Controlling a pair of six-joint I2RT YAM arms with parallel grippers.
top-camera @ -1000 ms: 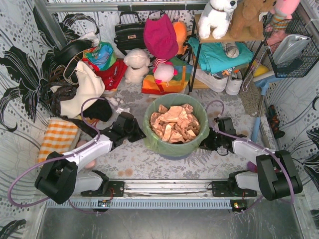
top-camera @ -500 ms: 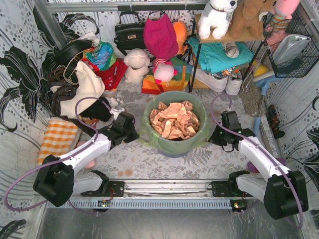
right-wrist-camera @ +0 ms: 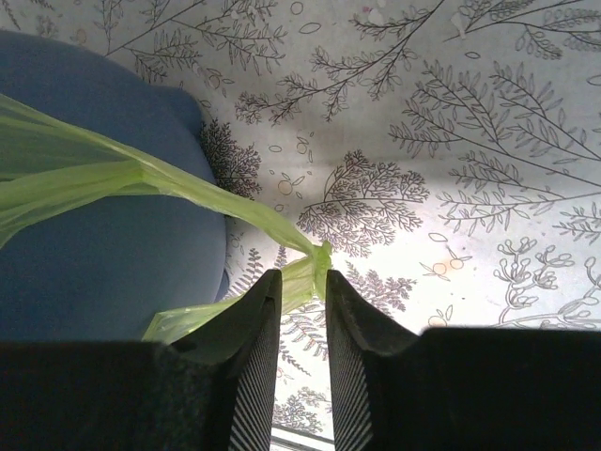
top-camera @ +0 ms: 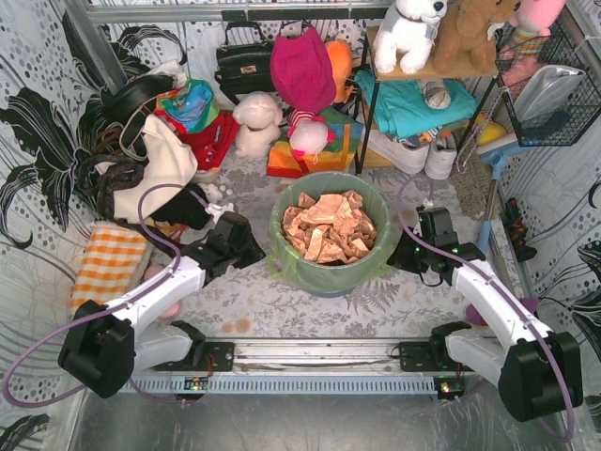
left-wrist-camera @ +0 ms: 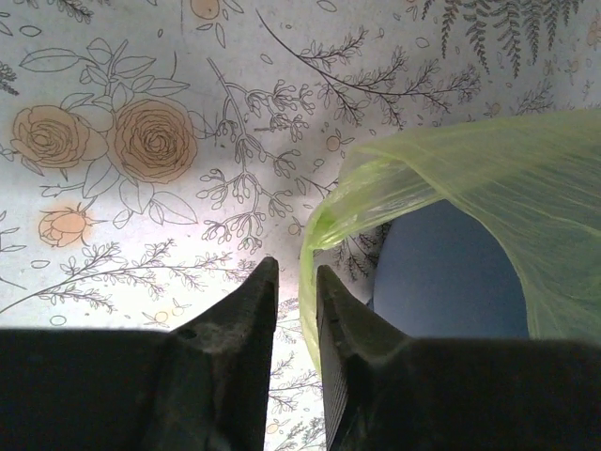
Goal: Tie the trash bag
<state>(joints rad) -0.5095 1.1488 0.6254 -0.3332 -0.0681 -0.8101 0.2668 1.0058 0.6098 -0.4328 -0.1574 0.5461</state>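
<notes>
The trash bag (top-camera: 282, 256) is thin lime-green plastic lining a blue-grey round bin (top-camera: 324, 282) in the middle of the table, filled with tan crumpled scraps (top-camera: 327, 228). My left gripper (top-camera: 252, 252) is at the bin's left side. In the left wrist view its jaws (left-wrist-camera: 296, 267) stand slightly open, and the edge of the bag (left-wrist-camera: 488, 178) runs down into the gap along the right finger. My right gripper (top-camera: 402, 256) is at the bin's right side. Its jaws (right-wrist-camera: 302, 274) are slightly open, with the bunched end of a green handle strip (right-wrist-camera: 235, 202) between the tips.
A cream tote bag (top-camera: 164, 164), an orange-checked cloth (top-camera: 111, 258) and a pile of bags lie at the left. Plush toys (top-camera: 255, 122) sit behind the bin. A shelf rack (top-camera: 423, 85) and a blue broom (top-camera: 488, 202) stand at the right. A metal rail (top-camera: 319, 352) runs along the near edge.
Both grippers' jaws have parted a little. The right arm has drawn up and away from the bin, to the right, and the left gripper has shifted slightly away from the bin.
</notes>
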